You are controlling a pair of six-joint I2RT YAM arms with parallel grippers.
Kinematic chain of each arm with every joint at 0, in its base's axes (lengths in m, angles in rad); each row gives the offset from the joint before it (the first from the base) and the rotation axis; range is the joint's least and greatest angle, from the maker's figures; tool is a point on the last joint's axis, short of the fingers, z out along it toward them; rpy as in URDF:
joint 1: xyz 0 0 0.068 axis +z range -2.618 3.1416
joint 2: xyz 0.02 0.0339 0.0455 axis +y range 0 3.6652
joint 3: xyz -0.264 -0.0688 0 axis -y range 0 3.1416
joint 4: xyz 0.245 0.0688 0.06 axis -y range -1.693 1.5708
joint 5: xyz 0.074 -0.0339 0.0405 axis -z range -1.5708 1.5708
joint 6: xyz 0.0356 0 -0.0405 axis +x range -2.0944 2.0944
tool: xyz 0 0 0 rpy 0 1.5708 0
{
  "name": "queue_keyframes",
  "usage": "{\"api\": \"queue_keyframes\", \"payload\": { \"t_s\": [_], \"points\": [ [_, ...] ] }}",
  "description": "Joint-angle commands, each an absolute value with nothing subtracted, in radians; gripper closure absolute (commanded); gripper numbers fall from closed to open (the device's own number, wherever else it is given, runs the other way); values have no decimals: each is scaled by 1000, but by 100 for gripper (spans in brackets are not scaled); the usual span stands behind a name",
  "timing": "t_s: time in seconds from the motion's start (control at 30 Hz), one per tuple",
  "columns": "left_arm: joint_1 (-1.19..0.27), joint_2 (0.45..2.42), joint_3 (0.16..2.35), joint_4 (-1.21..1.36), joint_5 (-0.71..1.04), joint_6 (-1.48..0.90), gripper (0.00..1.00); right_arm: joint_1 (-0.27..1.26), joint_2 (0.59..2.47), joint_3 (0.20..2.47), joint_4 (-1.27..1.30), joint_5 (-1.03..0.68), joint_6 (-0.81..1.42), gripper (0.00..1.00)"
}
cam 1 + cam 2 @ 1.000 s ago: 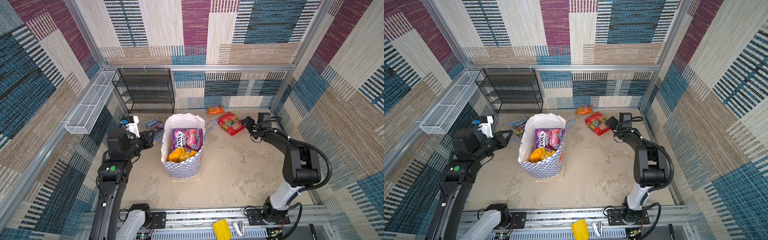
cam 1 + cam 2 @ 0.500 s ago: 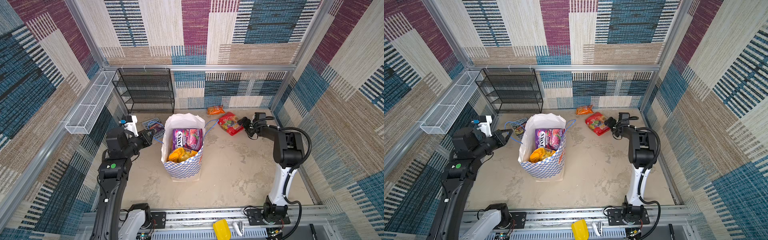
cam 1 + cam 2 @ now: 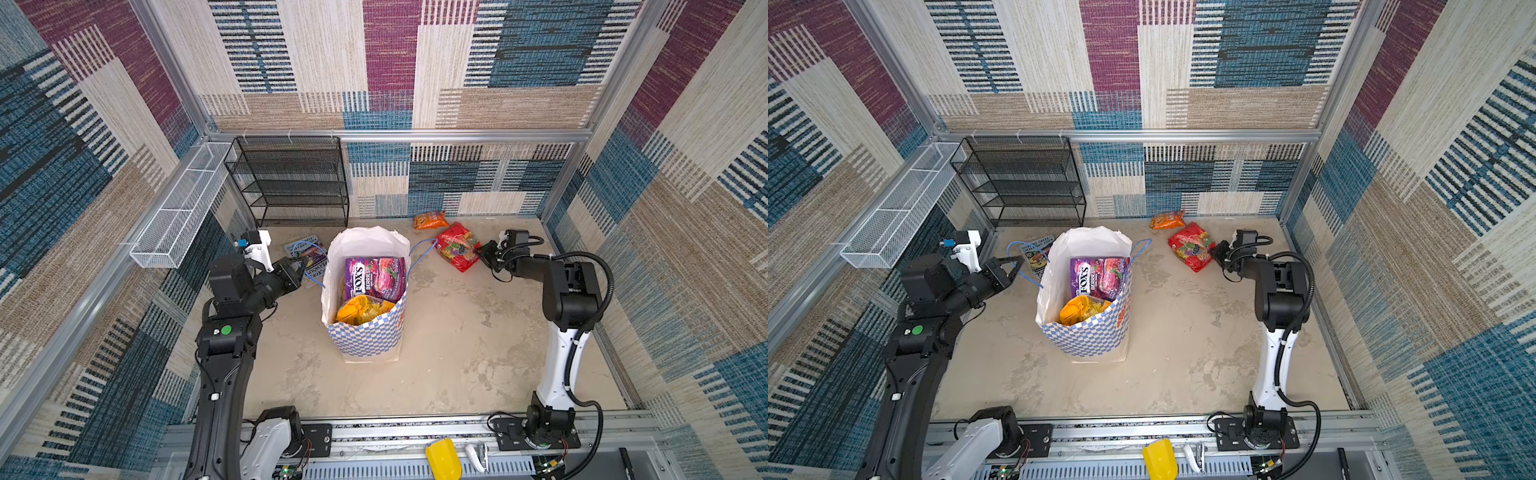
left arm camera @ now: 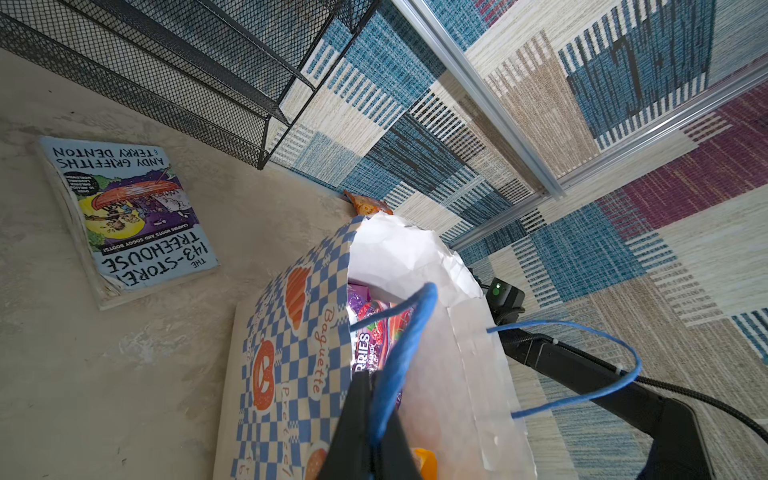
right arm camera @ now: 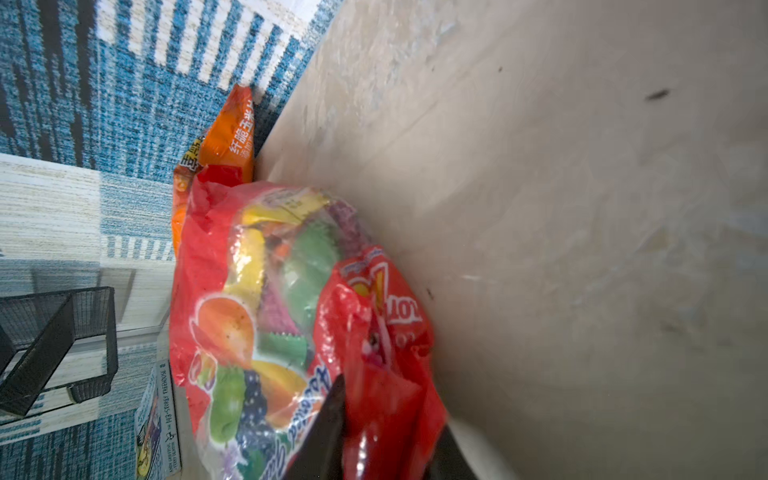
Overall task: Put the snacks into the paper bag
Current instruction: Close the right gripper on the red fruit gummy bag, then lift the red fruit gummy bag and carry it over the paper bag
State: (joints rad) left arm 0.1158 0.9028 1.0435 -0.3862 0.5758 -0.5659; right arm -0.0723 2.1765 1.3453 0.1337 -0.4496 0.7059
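The right gripper (image 3: 481, 254) is pinching one end of the soft red crinkly fruit-print packet (image 3: 456, 245), which is lying near the table's far right corner, just beside the small orange packet (image 3: 431, 219). The left gripper (image 4: 370, 386) is clamping the thin blue cord handle (image 4: 409, 332) of the tall blue-and-white checked paper bag (image 3: 365, 336) standing mid-table. Lifting high over the bag's rim is looking wise, as bunched plastic slips easily

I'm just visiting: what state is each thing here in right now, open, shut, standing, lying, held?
paper bag: upright, open at top.
purple packet: inside the bag.
yellow packet: inside the bag.
red packet: lying outside the bag, edge gripped.
orange packet: lying loose outside the bag.
book: lying flat, cover up.
left tool: shut on blue cord handle.
right tool: shut on red packet.
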Motion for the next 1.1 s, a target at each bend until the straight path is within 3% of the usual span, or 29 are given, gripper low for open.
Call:
{"api": "queue_keyframes", "payload": {
  "t_s": [0.0, 0.2, 1.07],
  "points": [
    [118, 906, 1041, -347, 610, -578, 100, -71, 2147, 1311, 131, -476, 720, 88],
    [122, 908, 1037, -334, 624, -589, 100, -71, 2032, 1231, 169, -474, 741, 100],
    [126, 912, 1028, -305, 669, -616, 100, -42, 1353, 1003, 211, -412, 929, 100]
  ]
}}
